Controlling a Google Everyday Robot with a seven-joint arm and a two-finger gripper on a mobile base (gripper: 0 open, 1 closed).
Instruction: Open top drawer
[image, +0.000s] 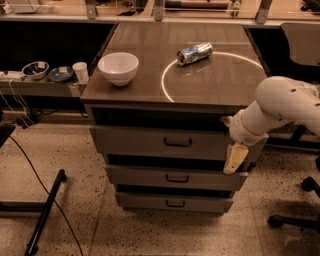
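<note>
Meanwhile, the pincer (235, 158) hangs at the right end of the top drawer (135, 140); it is not clenched.

the arm (287, 105) is smooth, glossy white, built of fat rounded links with a ringed wrist; its cream-yellow gripper (235, 159) sits at the top drawer (140, 142)'s right end.

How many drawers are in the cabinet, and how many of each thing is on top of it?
Drawers: 3 (top drawer, middle drawer, bottom drawer)
Bowl: 1
Can: 1
Total: 5
The end effector hangs at the top drawer's right end.
</note>
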